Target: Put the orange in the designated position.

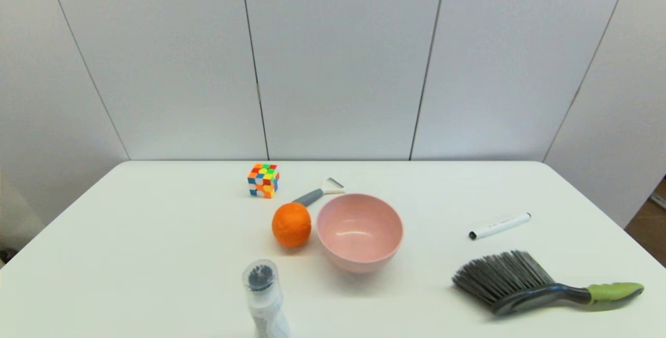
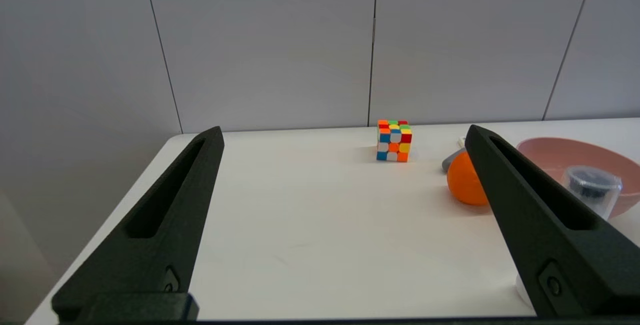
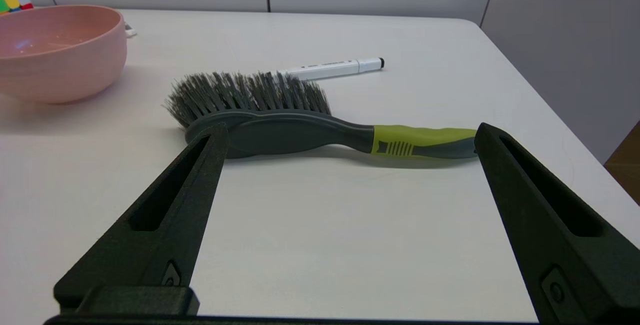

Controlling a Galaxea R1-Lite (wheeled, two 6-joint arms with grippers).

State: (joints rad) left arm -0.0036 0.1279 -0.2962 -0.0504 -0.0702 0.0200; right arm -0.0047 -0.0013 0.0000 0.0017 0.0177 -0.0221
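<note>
White table (image 1: 156, 234), orange (image 1: 291, 224) beyond left fingers (image 2: 525, 205)

White round-cornered table (image 1: 156, 255) against pale grey panelled wall (image 1: 338, 57) with thin dark seams.

The desk (image 1: 156, 255) has a smooth white top with a soft, low sheen. The orange (image 1: 291, 224) shows dimpled, matt skin. The pink bowl (image 1: 359, 231) looks like smooth plastic, faintly glossy inside. The puzzle cube (image 1: 263, 180) is glossy coloured plastic. The brush (image 1: 541, 283) has a smooth dark grey plastic body, stiff grey bristles and a ribbed green grip that looks rubbery. The marker (image 1: 499, 225) is smooth white plastic with a black cap. The bottle (image 1: 264, 296) is clear plastic. The left claw (image 2: 345, 137) and right claw (image 3: 350, 132) have fingers (image 3: 165, 215) of matt black, finely grained plastic.
</note>
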